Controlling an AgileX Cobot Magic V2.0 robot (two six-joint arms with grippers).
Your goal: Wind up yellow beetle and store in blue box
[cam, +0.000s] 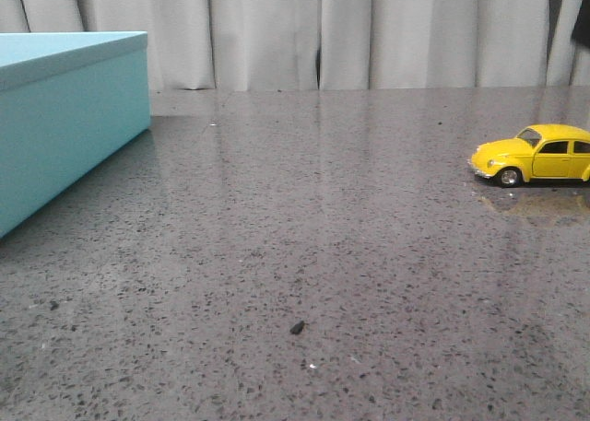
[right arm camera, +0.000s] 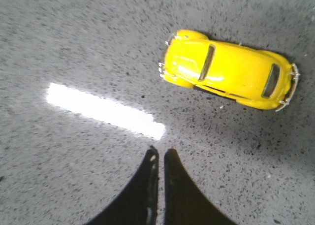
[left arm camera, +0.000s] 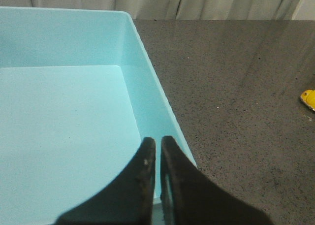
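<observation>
- Right gripper (right arm camera: 158,156): hangs above the bare tabletop (cam: 304,255) with its jaws pressed together and nothing between them. It stands apart from the yellow beetle (right arm camera: 229,70), which sits to one side of the fingertips rather than under them.
- Risk, grasp: in my judgement the jaws must part before any descent. Lowered as they stand, they would meet bare stone beside the beetle; the car, being on free wheels, would likely roll off across the smooth stone if knocked.
- Risk, position: the front view shows the beetle on its wheels at the far right of the table, partly cut off by the picture's edge. A nudge that way could send it beyond reach; how near the table's edge lies there cannot be told.
- Left gripper (left arm camera: 158,156): jaws likewise closed and holding nothing, poised over the near wall of the blue box (left arm camera: 147,87).
- Blue box: open at the top, on the left of the table, well apart from the car. What shows of its floor is bare; no lid is visible.
- Risk, transfer: the long carry across the table invites a drop, should the grip on the curved body be shallow.
</observation>
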